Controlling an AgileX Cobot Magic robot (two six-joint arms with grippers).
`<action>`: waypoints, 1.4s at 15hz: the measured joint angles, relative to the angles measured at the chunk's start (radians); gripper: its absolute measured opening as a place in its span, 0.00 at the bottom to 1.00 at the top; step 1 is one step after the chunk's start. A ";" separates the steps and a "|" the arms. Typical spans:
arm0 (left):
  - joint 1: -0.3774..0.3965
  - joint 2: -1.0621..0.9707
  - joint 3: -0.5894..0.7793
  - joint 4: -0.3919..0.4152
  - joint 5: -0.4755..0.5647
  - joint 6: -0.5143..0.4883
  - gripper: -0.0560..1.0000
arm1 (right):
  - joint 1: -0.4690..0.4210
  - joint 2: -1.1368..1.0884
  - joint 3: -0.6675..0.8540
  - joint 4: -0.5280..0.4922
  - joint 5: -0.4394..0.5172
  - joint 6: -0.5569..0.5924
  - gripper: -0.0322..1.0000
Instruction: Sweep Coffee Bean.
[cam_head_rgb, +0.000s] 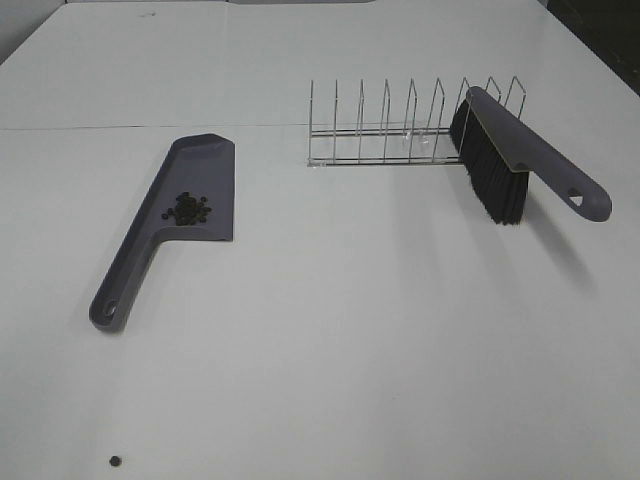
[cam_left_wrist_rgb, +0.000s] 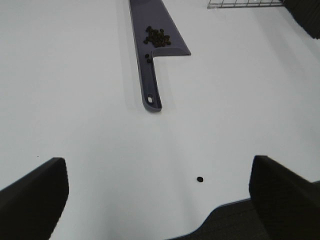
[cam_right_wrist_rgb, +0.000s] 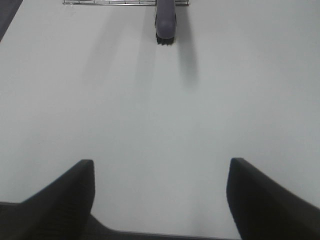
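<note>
A grey dustpan (cam_head_rgb: 190, 195) lies flat on the white table at the left, and a pile of dark coffee beans (cam_head_rgb: 187, 209) rests in its pan, also seen in the left wrist view (cam_left_wrist_rgb: 158, 36). One stray bean (cam_head_rgb: 115, 461) lies near the table's front edge (cam_left_wrist_rgb: 200, 179). The grey brush (cam_head_rgb: 520, 150) with black bristles (cam_head_rgb: 492, 180) leans in the wire rack at the right; the right wrist view shows its end (cam_right_wrist_rgb: 165, 20). My left gripper (cam_left_wrist_rgb: 160, 195) is open and empty, well back from the dustpan. My right gripper (cam_right_wrist_rgb: 160, 197) is open and empty, far from the brush.
A wire dish rack (cam_head_rgb: 400, 130) stands at the back centre-right. The table's front edge (cam_left_wrist_rgb: 220, 210) shows just under the left gripper. A seam (cam_head_rgb: 100, 127) runs across the table behind the dustpan.
</note>
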 joint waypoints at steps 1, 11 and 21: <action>0.000 -0.029 0.000 0.000 -0.001 0.000 0.89 | 0.000 0.000 0.000 0.000 0.000 0.000 0.62; 0.000 -0.162 0.000 0.012 -0.002 0.000 0.89 | 0.000 -0.068 0.000 0.027 0.000 -0.030 0.62; 0.000 -0.164 0.000 0.012 -0.002 0.003 0.88 | 0.000 -0.068 0.000 0.047 0.000 -0.060 0.62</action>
